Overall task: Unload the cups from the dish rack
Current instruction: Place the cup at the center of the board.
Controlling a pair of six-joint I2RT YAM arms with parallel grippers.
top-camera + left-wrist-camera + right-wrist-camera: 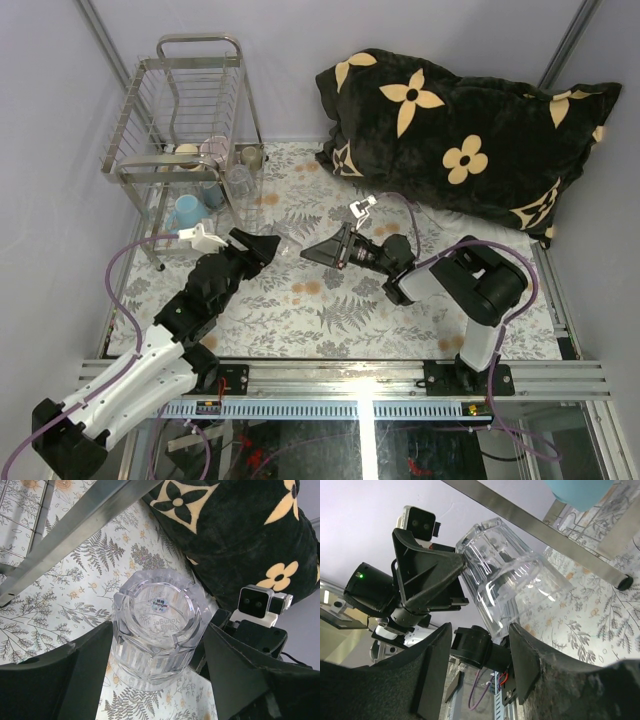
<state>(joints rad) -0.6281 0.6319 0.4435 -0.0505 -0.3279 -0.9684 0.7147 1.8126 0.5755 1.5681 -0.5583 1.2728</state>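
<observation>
The left gripper [268, 246] is pinching the clear glass [157, 625] across its faceted wall, holding it in the air over the middle of the table [330, 310], a little toward the left edge and just outside the dish rack [190, 110]. The right gripper [312, 253] is facing it from the right, fingers standing open just short of the glass, not yet touching it. The glass is looking stiff, slick and breakable, probably weighty at its thick base, so a hold across the ribbed wall is seeming safer than one at the rim. The left wrist view is showing a small label [159, 605] on the base, the right wrist view the ribs; from above the glass is nearly vanishing against the patterned cloth
</observation>
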